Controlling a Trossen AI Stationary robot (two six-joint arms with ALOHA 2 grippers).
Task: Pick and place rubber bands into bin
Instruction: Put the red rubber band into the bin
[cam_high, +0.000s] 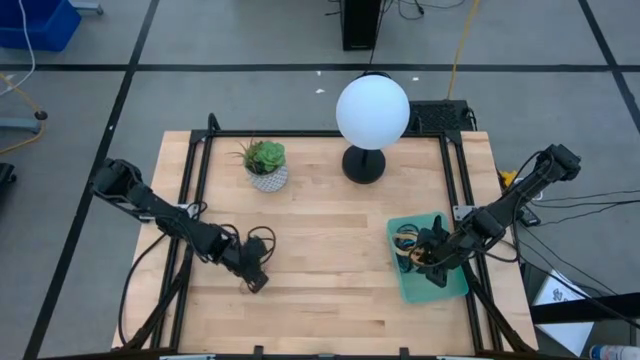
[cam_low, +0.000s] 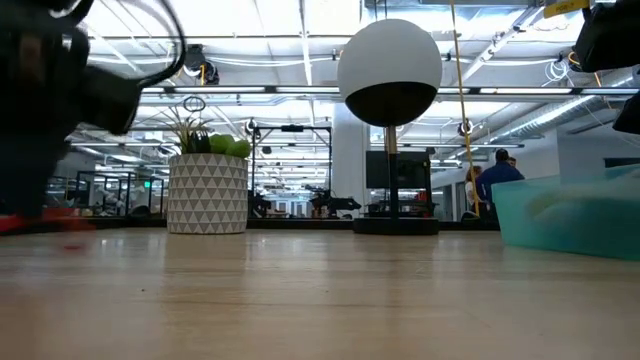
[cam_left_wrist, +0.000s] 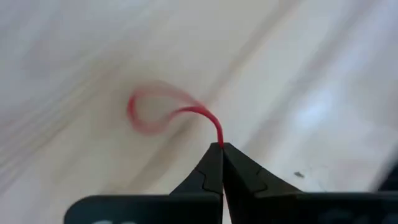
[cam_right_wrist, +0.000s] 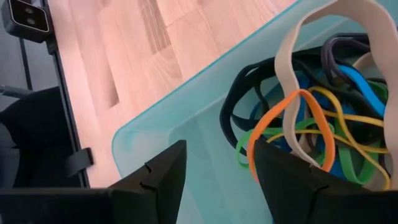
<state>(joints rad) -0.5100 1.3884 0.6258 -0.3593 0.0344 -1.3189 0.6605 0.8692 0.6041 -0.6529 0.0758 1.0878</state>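
My left gripper (cam_high: 258, 282) is near the table's near left and is shut on a red rubber band (cam_left_wrist: 155, 112). My right gripper (cam_high: 432, 262) is open over the teal bin (cam_high: 452, 285) at the near right. Its fingers (cam_right_wrist: 165, 174) stand above the bin's floor, beside a heap of bands (cam_right_wrist: 317, 118) in black, blue, yellow, green, orange and tan that lies in the bin. An orange band (cam_right_wrist: 292, 109) runs close to one finger; I cannot tell whether they touch. The bin also shows in the low view (cam_low: 570, 215). My left gripper pinches the red band at one end of its loop (cam_left_wrist: 219, 142), only at the very tips of its two shut fingers. The rest of the loop reaches out past the fingertips over the wood. I cannot tell whether the loop touches the table.
A white patterned plant pot (cam_high: 266, 168) stands at the far left of the table. A lamp with a white globe (cam_high: 372, 110) stands at the far middle. Bare wood (cam_high: 330, 250) lies between the two grippers. People show in the room behind (cam_low: 497, 180).
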